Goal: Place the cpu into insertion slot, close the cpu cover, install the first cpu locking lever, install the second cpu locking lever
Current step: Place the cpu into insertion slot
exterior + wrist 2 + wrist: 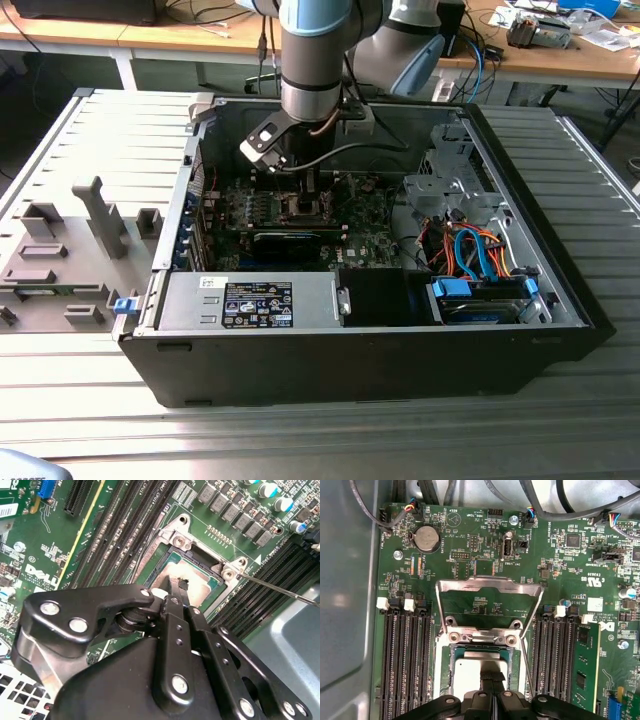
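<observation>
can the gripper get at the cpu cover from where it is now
Probably yes: the cpu cover is flipped open just past the insertion slot, with nothing across its frame, and the gripper hangs right over the cpu next to it.

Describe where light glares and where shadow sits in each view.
Exterior view: the ribbed metal table glares white, while the computer case sits dim inside. First wrist view: the raised cpu cover gleams. Second wrist view: the black claw looms dark over the pale cpu.
</observation>
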`<state>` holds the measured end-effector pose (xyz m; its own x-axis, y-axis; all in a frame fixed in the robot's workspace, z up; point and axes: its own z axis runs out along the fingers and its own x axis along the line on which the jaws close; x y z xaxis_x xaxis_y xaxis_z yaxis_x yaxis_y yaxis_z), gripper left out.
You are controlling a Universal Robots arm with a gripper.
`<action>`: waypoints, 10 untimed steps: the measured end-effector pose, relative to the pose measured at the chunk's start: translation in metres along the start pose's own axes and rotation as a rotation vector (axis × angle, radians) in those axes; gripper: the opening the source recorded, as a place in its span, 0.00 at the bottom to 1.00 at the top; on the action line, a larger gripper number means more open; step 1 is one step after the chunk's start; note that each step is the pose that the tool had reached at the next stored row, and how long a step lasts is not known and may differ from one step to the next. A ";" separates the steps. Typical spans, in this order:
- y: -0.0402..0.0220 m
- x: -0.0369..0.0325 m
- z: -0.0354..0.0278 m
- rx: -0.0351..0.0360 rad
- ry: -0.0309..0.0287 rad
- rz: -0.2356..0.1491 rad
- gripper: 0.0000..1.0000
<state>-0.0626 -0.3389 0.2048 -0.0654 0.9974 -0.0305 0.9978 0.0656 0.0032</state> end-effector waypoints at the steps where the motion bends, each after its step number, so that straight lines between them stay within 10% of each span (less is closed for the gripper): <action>1: 0.0000 0.0000 0.0001 -0.0001 0.0001 0.000 0.11; 10: 0.0079 -0.0006 -0.0063 0.0059 0.0003 0.000 0.11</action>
<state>-0.0547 -0.3388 0.2111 -0.0655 0.9974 -0.0302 0.9979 0.0654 -0.0027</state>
